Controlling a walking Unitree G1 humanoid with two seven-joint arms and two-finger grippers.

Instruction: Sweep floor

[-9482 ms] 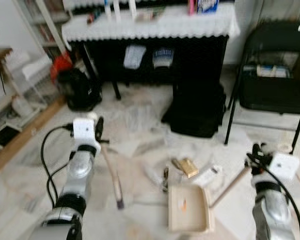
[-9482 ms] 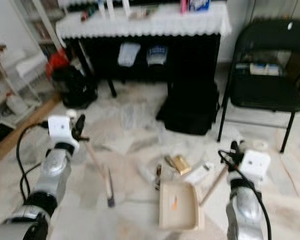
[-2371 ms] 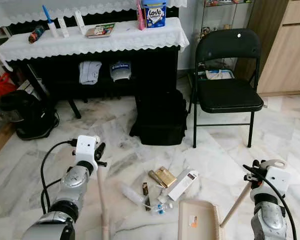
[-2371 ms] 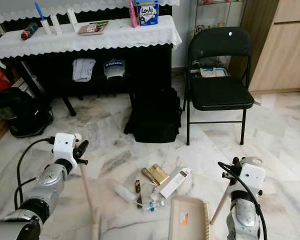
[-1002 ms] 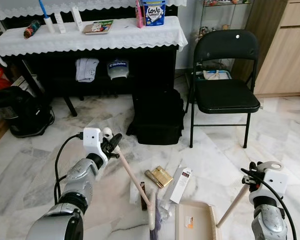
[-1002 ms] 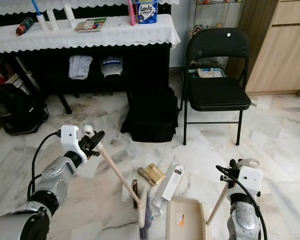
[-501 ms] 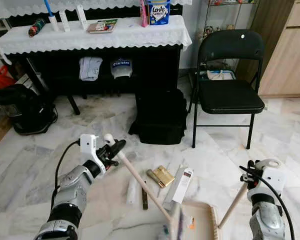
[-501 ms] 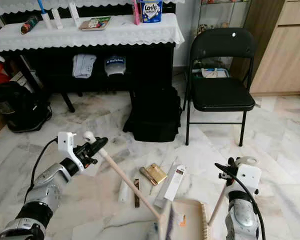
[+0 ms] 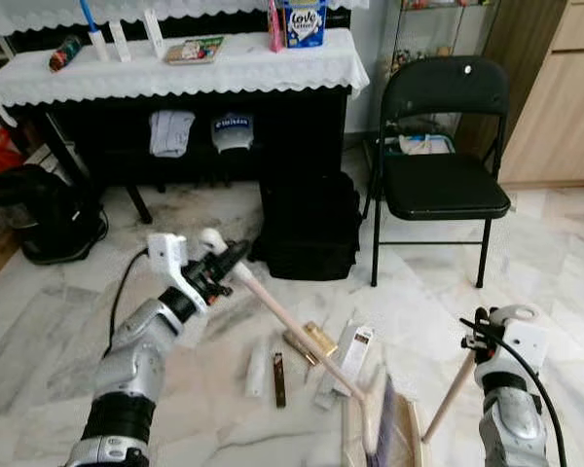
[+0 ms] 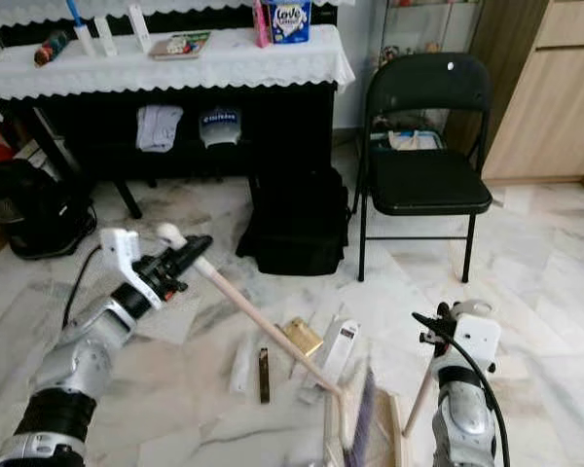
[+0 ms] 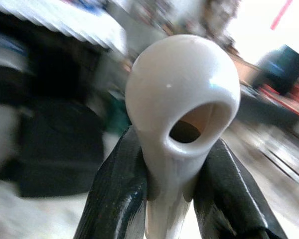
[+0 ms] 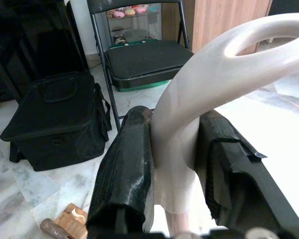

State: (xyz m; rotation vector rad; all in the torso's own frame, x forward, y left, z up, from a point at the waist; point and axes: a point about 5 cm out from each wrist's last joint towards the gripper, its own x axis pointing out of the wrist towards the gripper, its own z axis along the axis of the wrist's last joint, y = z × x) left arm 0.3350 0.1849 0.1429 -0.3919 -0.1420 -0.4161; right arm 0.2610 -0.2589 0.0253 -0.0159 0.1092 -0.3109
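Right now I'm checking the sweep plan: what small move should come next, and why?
Probably lift the broom with the left gripper and bring it back behind the litter. Its head sits at the dustpan, which the right gripper holds by its handle, yet the gold packet, white box and bottle lie on the floor beside the pan, unswept.

Bright daylight, left wrist background blurred

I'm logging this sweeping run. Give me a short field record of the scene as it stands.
left claw: shut on broom handle
right claw: shut on dustpan handle
broom head: over the dustpan
litter on floor: white box, gold packet, dark stick
behind: black bag, folding chair
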